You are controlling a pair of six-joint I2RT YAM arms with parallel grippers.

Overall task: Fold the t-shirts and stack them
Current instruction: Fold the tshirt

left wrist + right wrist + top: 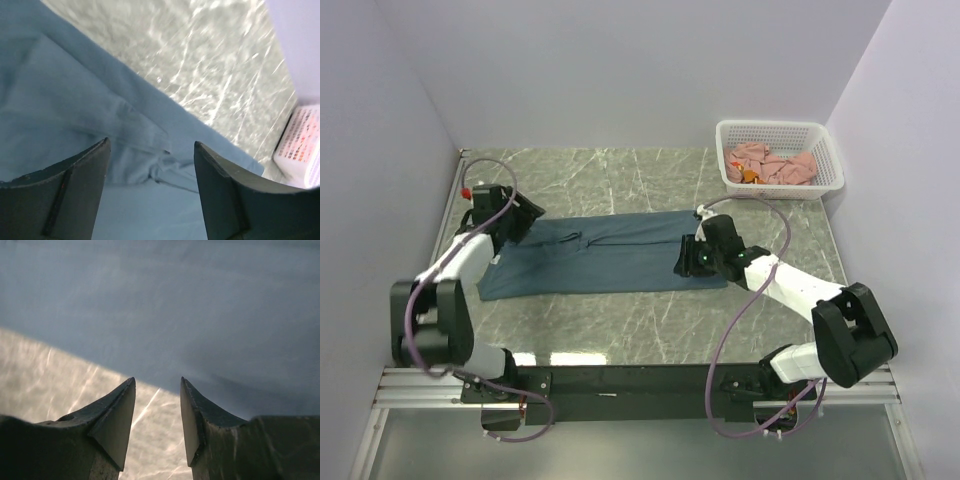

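Left gripper [151, 145] is hovering over the left end of the slate-blue t-shirt [605, 255], fingers spread wide with nothing between them. Right gripper [157, 381] is sitting at the shirt's right end, over an edge where cloth meets the surface [620, 180]. Its fingers are apart too, with a bare gap, not clamping anything.

Shirt is lying flat as a long strip, with a few creases showing toward its left end. Salmon-pink t-shirts [775, 165] are lying bunched in the basket [775, 128], beyond the shirt's right end and well apart from it.

My read: both arms are setting up the next fold on the blue one. It's early in the task, with nothing stacked.

Doing it well:
- Each gripper should be going low enough to get a finger under the cloth and pinch every layer, not just the top one.
- Both should be lifting together and keeping the strip taut so it isn't sagging or twisting while one end is carried over the other.
- Creases near the left end look worth smoothing first, otherwise they're likely getting folded in.
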